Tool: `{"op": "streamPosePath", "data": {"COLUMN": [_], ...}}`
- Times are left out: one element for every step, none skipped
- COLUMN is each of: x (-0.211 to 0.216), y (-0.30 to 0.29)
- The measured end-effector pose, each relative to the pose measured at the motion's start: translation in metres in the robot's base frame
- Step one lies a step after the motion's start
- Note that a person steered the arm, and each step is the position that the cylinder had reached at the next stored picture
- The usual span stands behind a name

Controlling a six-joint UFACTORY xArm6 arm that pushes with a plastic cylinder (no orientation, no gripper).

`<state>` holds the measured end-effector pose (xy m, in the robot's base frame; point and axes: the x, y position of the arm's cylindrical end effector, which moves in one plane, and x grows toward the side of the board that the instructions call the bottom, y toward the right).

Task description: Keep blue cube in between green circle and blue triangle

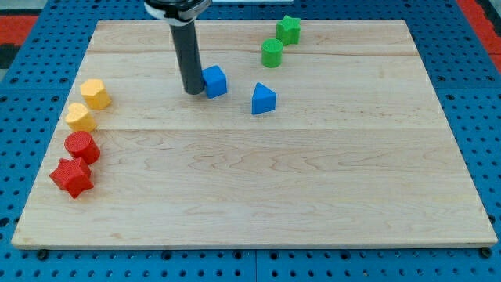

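Observation:
The blue cube (214,81) sits on the wooden board, left of the blue triangle (263,99) and below-left of the green circle (272,53). My tip (192,91) touches the cube's left side. The cube lies about a block's width from the triangle and farther from the green circle. The rod rises from the tip toward the view's top.
A green star (288,30) sits above-right of the green circle. Along the board's left edge stand a yellow hexagon (95,93), a yellow heart (80,117), a red cylinder (81,146) and a red star (71,177).

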<state>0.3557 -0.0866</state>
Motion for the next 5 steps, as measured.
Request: {"op": "streamPosePath", "data": {"x": [-0.02, -0.023, -0.023, -0.023, -0.028], "y": [0.01, 0.036, 0.057, 0.044, 0.036]}}
